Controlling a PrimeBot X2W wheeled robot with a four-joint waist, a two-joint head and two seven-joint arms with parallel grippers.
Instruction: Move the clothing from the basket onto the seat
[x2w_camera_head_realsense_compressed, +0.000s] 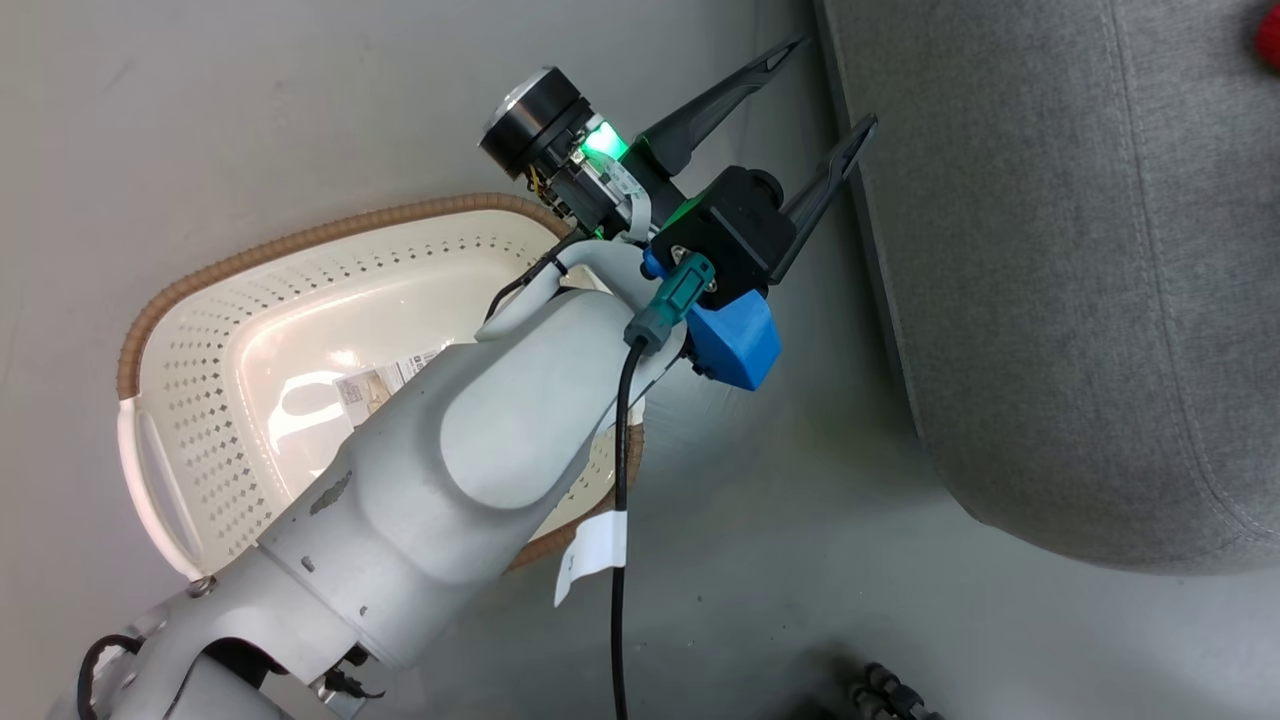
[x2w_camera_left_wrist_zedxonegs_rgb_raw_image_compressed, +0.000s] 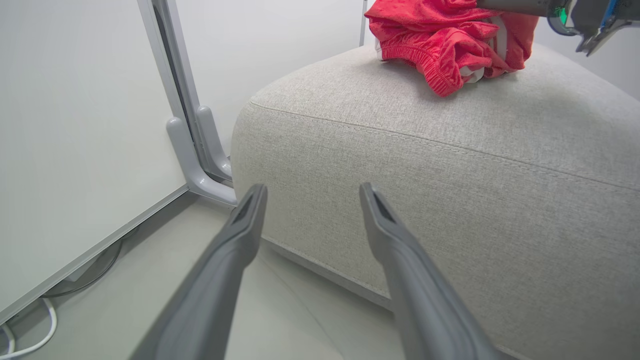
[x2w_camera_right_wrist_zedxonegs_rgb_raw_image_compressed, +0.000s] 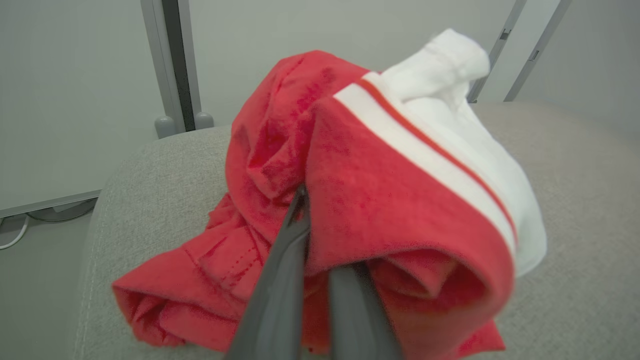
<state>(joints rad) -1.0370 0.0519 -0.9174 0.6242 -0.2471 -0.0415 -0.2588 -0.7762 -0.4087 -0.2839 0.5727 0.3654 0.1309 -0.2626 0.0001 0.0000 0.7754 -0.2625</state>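
Right end effector (x2w_camera_right_wrist_zedxonegs_rgb_raw_image_compressed: 320, 240) is closed on a fold of the clothing (x2w_camera_right_wrist_zedxonegs_rgb_raw_image_compressed: 380, 200), the bundle resting on top of the seat (x2w_camera_right_wrist_zedxonegs_rgb_raw_image_compressed: 165, 170), presumably for release there. Left end effector (x2w_camera_head_realsense_compressed: 835, 80) is open and empty, held near the seat's side, right of the basket (x2w_camera_head_realsense_compressed: 300, 330). Head view gives the basket's visible floor: a label (x2w_camera_head_realsense_compressed: 385, 380), no red cloth; the right wrist view gives the grip itself.

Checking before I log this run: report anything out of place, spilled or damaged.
Nothing spilled or damaged. The clothing lies in a crumpled heap on the seat, white lining turned out, with the right gripper shut in a fold. The basket sits upright.
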